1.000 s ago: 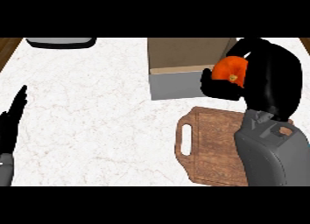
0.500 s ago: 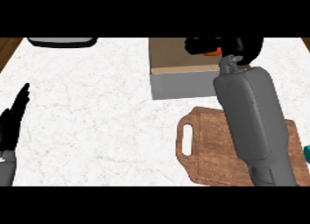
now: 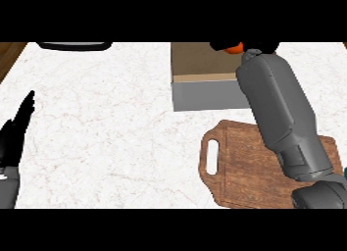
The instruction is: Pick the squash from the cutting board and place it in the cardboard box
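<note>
Right black hand (image 3: 258, 47) curled round orange squash (image 3: 235, 47) above open brown cardboard box (image 3: 198, 63); squash axis unreadable; left black hand (image 3: 13, 137) rests with fingers straight.

We see two smooth grey forearms with rounded casings; the left hand (image 3: 10, 139) is glossy black, the right hand (image 3: 253, 46) black too, mostly hidden.
</note>
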`<action>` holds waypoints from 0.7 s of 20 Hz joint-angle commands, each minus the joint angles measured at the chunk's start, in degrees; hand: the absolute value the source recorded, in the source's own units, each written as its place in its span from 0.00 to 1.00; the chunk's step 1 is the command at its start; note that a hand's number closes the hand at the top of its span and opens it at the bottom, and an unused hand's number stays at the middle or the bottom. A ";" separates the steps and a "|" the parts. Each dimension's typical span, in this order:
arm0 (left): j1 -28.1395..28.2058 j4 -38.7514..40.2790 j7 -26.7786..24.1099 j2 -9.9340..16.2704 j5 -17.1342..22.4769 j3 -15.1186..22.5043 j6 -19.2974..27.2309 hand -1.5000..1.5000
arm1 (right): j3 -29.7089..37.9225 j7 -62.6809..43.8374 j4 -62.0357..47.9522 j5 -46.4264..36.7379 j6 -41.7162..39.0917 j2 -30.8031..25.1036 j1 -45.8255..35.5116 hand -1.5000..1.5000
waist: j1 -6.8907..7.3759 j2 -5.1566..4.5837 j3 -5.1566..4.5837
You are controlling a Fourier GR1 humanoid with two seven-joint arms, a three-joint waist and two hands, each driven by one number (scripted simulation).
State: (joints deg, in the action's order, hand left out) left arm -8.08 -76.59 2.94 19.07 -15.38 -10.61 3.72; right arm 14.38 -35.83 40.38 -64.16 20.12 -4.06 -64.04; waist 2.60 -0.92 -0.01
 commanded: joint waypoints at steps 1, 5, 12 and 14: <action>-1.20 -3.00 3.19 0.36 0.63 0.44 -1.55 0.50 | 4.48 -0.43 -9.86 1.83 5.89 -0.90 -2.93 1.00 | 0.74 -0.22 0.06; -1.00 0.17 0.37 -1.89 -0.38 0.97 0.64 0.50 | 8.37 2.63 -15.35 6.07 8.79 -0.95 -4.02 0.00 | 0.66 -0.46 0.02; -3.04 -1.47 3.61 -0.72 -0.74 0.82 -0.10 0.50 | 10.75 13.41 -19.64 9.16 14.48 -2.71 -6.39 0.00 | 1.12 -0.59 0.08; -0.20 -1.79 0.47 -1.64 -0.61 1.30 0.00 0.50 | 11.43 17.38 -18.39 9.96 19.72 -2.26 -4.46 0.00 | 1.20 -0.62 0.08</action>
State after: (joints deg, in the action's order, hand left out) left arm -8.97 -78.11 4.42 18.18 -15.73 -9.77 3.36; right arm 24.49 -24.58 22.65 -55.71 34.32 -6.02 -69.28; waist 3.70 -1.23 -0.07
